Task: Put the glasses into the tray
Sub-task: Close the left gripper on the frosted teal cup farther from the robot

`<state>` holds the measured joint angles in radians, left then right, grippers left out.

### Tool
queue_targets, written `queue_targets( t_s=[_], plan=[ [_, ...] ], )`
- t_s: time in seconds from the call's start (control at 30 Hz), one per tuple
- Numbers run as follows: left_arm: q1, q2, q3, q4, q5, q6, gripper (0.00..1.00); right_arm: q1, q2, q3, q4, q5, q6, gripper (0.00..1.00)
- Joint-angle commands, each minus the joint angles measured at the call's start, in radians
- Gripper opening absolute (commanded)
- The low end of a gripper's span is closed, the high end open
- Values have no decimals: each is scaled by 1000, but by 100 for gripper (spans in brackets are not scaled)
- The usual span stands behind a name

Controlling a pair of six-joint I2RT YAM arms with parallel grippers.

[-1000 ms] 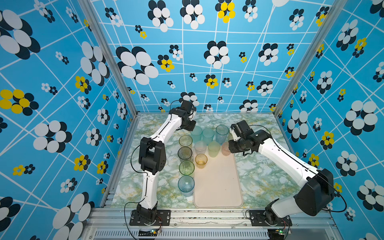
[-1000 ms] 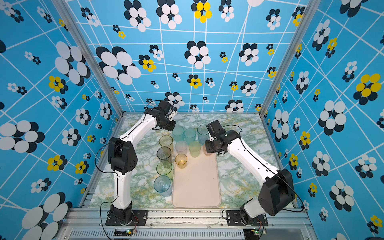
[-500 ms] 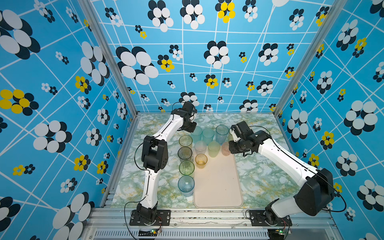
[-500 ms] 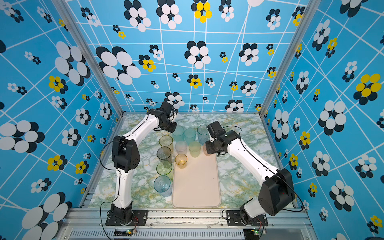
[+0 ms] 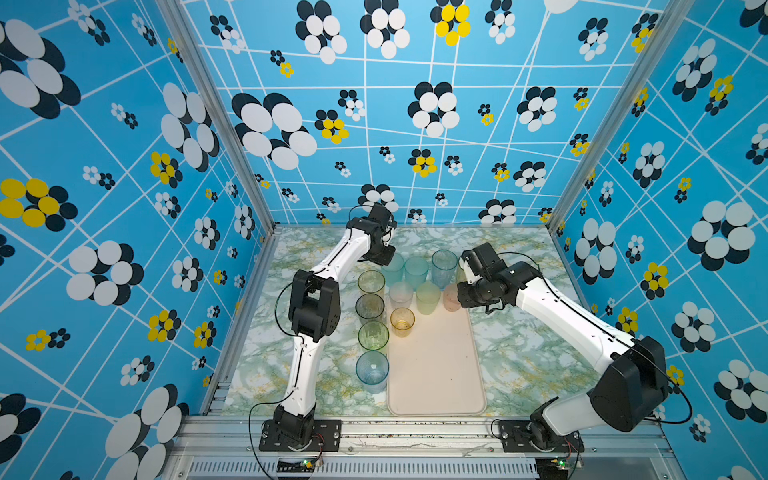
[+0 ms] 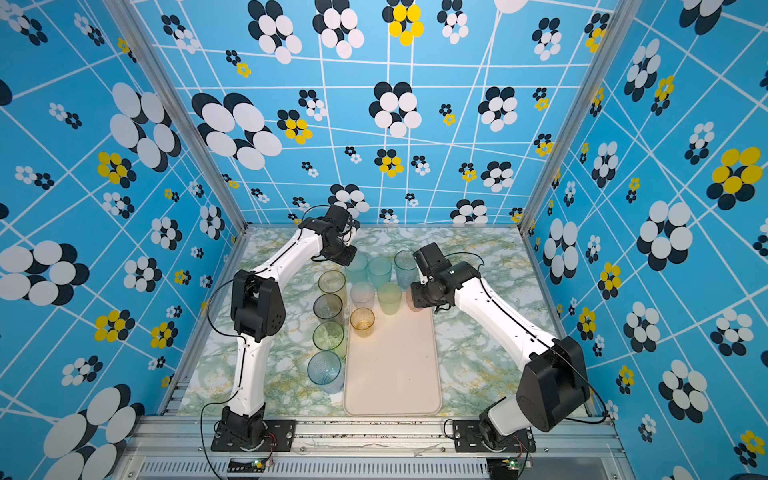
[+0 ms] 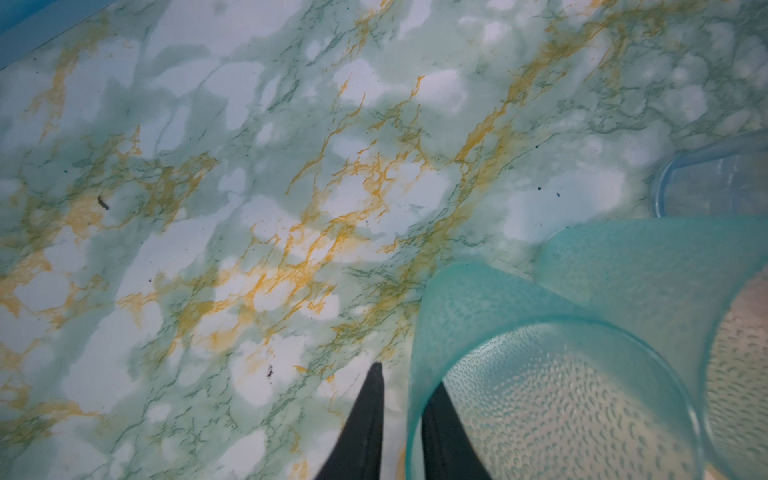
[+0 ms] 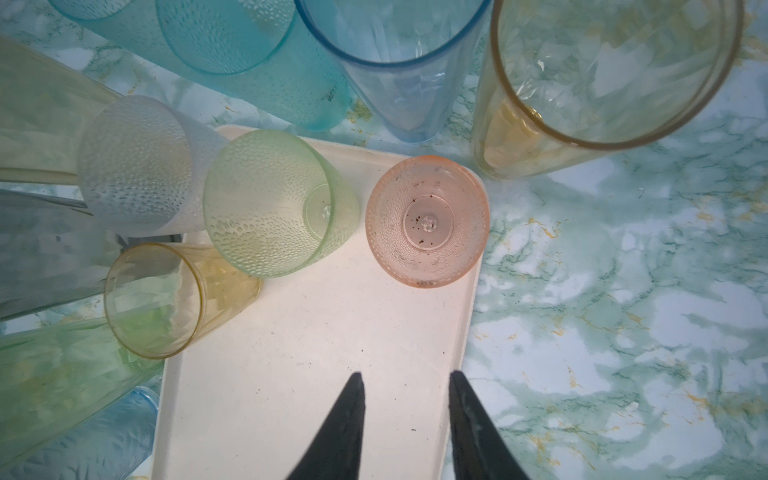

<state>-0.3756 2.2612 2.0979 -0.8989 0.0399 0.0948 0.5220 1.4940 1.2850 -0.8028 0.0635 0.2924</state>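
Left gripper (image 7: 407, 378) straddles teal glass (image 7: 478, 299) wall; grip unclear through frosted plastic.

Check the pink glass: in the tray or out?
In. The pink glass stands upright at the corner of the tray, base inside the rim.

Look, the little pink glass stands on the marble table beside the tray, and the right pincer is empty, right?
Not quite. The pink glass stands inside the tray, in a corner, not on the marble table; the right wrist view shows it. The right pincer is empty, yes.
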Motion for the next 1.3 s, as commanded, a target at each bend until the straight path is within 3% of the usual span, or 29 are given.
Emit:
queue_targets(
  t_s=[0.0,0.13,0.7,1.07,1.27],
  plan=[
    [-8,17,39,-28,-24,16,14,-5,-15,-12,9,-18,5,36],
    [-8,17,39,-19,-30,14,6,-5,-14,-17,14,-23,7,36],
    [4,-78,48,36,-60,10,4,-7,-26,-47,15,-11,15,36],
    [6,-248,45,21,-74,25,4,-8,-79,-84,13,26,30,36],
    [-44,-404,-16,11,-100,37,4,-39,-159,-133,56,36,56,36]
  ],
)
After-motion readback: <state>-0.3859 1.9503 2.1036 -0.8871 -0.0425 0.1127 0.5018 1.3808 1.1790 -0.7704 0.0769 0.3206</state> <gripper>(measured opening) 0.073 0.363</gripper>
